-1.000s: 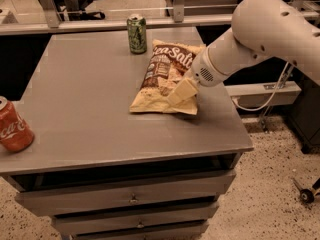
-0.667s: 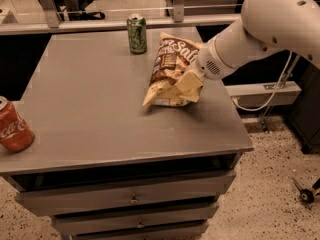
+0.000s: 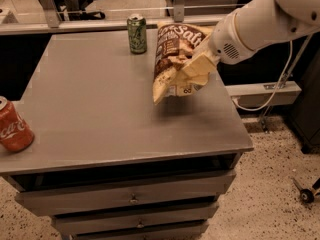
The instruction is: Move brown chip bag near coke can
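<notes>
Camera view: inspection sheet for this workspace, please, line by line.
Surface: grey table with drawers below.
Job's things: bag held tilted at the far right, seemingly off the top; coke can upright at the near left edge, far from the bag.
Clutter: green can upright at the far edge, left of the bag.
Grippers: claw shut on the bag's right side.
Cables: white cable hanging right of the table.
Surroundings: speckled floor; a caster at far right.
</notes>
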